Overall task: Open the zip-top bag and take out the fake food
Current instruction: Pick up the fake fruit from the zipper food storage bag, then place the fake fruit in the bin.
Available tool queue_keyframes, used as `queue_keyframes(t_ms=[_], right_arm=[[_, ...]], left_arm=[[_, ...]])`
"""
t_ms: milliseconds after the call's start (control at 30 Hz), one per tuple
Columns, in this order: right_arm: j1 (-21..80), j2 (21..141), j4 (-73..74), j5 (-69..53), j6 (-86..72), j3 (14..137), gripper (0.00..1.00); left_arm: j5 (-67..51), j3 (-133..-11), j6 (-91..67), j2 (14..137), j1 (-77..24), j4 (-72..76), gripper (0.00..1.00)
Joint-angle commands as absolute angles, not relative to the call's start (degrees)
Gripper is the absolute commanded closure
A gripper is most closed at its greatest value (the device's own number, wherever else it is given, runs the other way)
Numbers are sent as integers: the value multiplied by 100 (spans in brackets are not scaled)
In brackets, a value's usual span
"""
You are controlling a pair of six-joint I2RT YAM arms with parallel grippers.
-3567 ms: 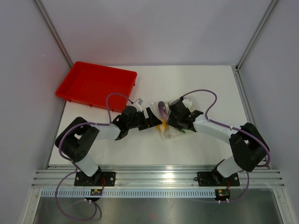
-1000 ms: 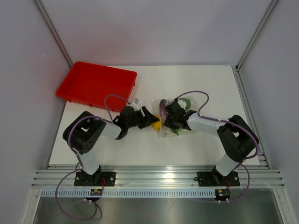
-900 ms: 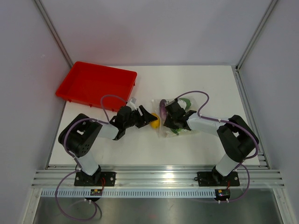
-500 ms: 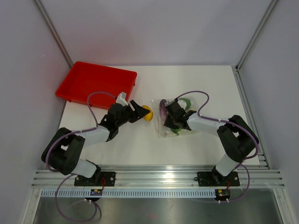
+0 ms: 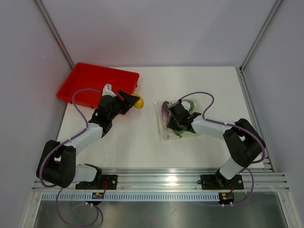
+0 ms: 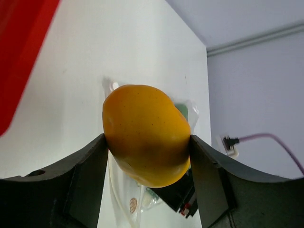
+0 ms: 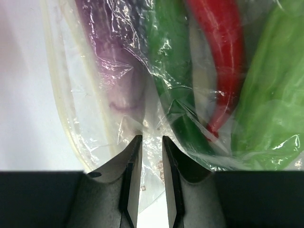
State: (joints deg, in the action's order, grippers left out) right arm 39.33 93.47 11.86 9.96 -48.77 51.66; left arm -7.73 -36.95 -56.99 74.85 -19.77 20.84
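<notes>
Bag: lay flat on table, mid-right, well apart from tray at far left.
Bag feel: thin clear film, crinkly, glossy. Judged v. light, floppy and slick, so prob. slides or lifts w/ the contents unless pinned.
Bag hold: best at an edge or corner fold, not over the lumps inside.
R gripper: jaws almost together, pinching a fold of bag film at its edge, just beside the purple piece.
Food in bag: long purple piece, dark green piece, slim red chili, pale green piece. All lay side by side, touching, under the film.
Food feel: smooth, shiny, looked like hard plastic. Judged light and rigid; long ones easiest taken across the middle.
Yellow fruit: out of bag. Round, smooth skin w/ faint specks. Curved sides, so could squirt out of a weak pinch.
L gripper: clamped on yellow fruit, one pad each side at its widest part, held near tray's right corner.
Table: white, flat, matte.
Tray: red, shallow, raised rim, stiff plastic.
</notes>
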Motion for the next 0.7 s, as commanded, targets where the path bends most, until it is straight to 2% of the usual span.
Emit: queue_keyframes(t_ms=[0,400,667], right_arm=[[3946,9105,1072,1169,-4781,5150,70],[3938,8956,1046,1160,-4755,5089,69],[3938,8930,1037,1116,-4746,5080,69]], left_arm=[[-545,-4148,-6081,7751,-1584,1969,47],[-404,-5361,-5959,8753,-467,1011,47],[-422,-6099,-5731,9369,-246,370,44]])
